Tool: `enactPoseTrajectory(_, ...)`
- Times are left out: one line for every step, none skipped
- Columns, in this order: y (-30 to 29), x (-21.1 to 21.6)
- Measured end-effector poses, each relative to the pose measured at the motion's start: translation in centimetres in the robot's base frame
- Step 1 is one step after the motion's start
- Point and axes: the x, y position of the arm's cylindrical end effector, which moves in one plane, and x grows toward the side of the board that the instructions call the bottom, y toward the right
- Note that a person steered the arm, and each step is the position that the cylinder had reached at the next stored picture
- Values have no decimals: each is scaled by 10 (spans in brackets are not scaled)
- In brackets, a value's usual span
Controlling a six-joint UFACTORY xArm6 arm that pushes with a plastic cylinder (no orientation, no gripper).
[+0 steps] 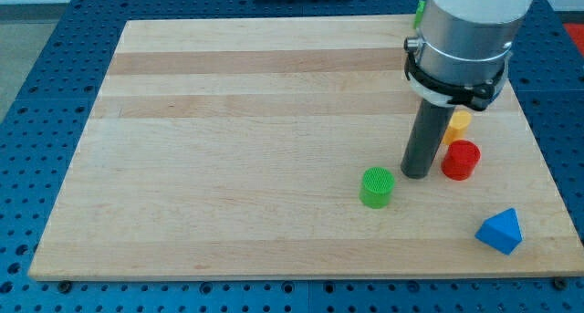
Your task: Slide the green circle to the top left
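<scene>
The green circle, a short cylinder, stands on the wooden board at the lower middle right. My tip rests on the board just to the right of it, a small gap between them. A red cylinder stands right of the rod, close to it. A yellow block shows partly behind the rod, above the red cylinder; its shape is unclear.
A blue triangular block lies near the board's lower right corner. A bit of another green block peeks out at the top edge, mostly hidden by the arm's grey body. A blue perforated table surrounds the board.
</scene>
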Motion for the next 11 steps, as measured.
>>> enactPoseTrajectory(23, 9)
enactPoseTrajectory(50, 22)
enactPoseTrajectory(50, 40)
enactPoseTrajectory(-39, 34)
enactPoseTrajectory(-146, 27)
enactPoseTrajectory(-237, 2)
enactPoseTrajectory(-247, -29)
enactPoseTrajectory(-294, -68)
enactPoseTrajectory(-298, -57)
enactPoseTrajectory(-348, -57)
enactPoseTrajectory(-344, -82)
